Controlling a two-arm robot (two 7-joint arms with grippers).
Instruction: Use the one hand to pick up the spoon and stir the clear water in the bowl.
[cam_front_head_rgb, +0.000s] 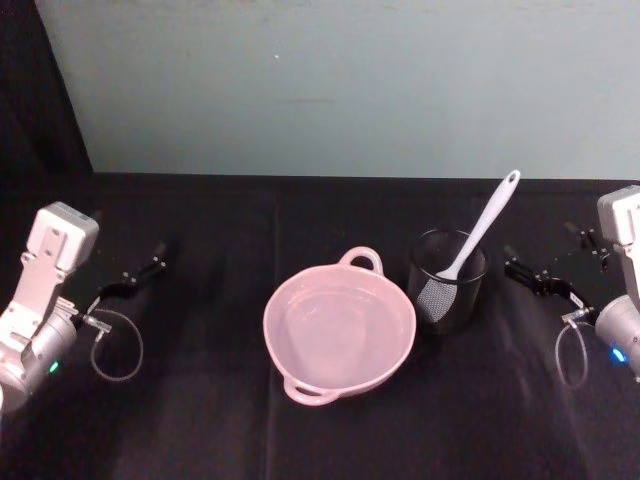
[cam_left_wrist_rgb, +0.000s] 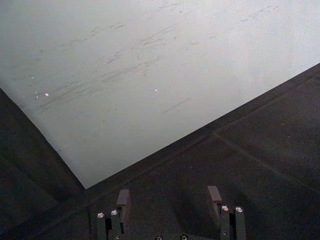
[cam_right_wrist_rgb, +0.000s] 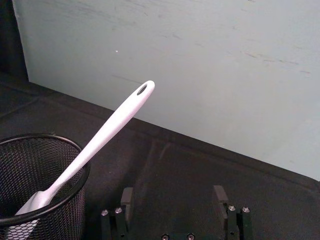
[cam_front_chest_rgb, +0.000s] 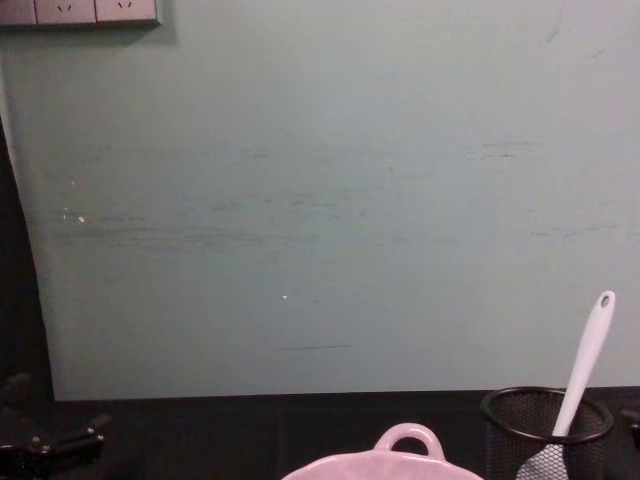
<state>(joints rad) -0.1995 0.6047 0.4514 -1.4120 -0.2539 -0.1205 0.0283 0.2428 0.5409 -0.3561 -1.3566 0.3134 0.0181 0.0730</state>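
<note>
Black table (cam_front_head_rgb: 200, 400), right gripper (cam_front_head_rgb: 535, 280) open, low near spoon (cam_front_head_rgb: 482, 228)

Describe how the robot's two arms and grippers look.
Both arms are built alike: a pale grey boxy link and a silver cylindrical wrist with a small glowing light, teal on the left, blue on the right. Each carries a thin grey cable loop and ends in a slim black gripper, the left gripper and the right gripper, with silver screws at the jaws' bases.

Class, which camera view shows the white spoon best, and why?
The head view: the whole spoon shows, head down in the mesh cup, leaning right. The right wrist view shows it closer, its head behind mesh. The chest view cuts the head at the bottom edge.
</note>
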